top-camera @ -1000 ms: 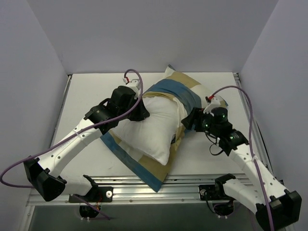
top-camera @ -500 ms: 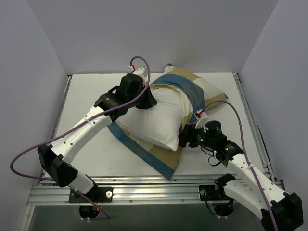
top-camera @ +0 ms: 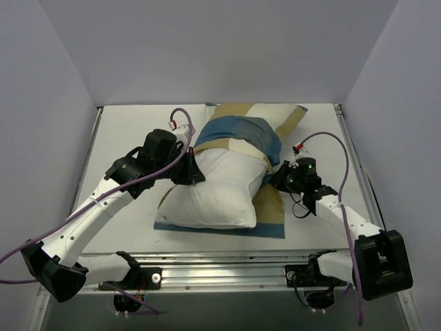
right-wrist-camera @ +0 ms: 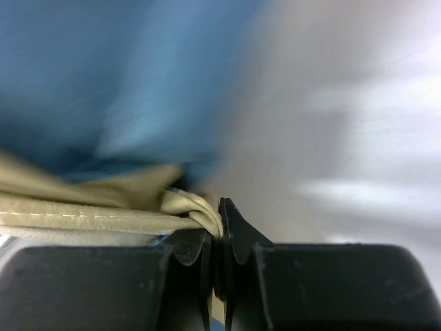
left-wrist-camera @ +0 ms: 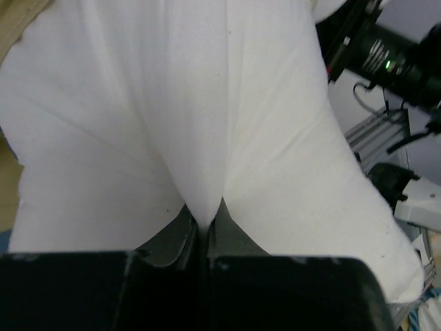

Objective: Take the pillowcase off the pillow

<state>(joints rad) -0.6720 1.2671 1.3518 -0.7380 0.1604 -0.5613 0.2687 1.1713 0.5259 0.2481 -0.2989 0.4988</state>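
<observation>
When read from the left: white counter between pale walls, with left arm stretched diagonally from the near edge toward the middle. At its tip, left fingers pressed together on a pinched fold of the pillow, at its upper left side. Plump, plain white pillow lying mid-counter, near half bare, far half inside the pillowcase. Cover in blue, tan and cream blocks, bunched around the far end, with a flat flap of tan and blue under the pillow, showing along its near and right edges. Further right, right fingers clamped tight on a tan stitched edge of the pillowcase, just beside the pillow's right side. Behind them, right arm angled back to the near right corner.
</observation>
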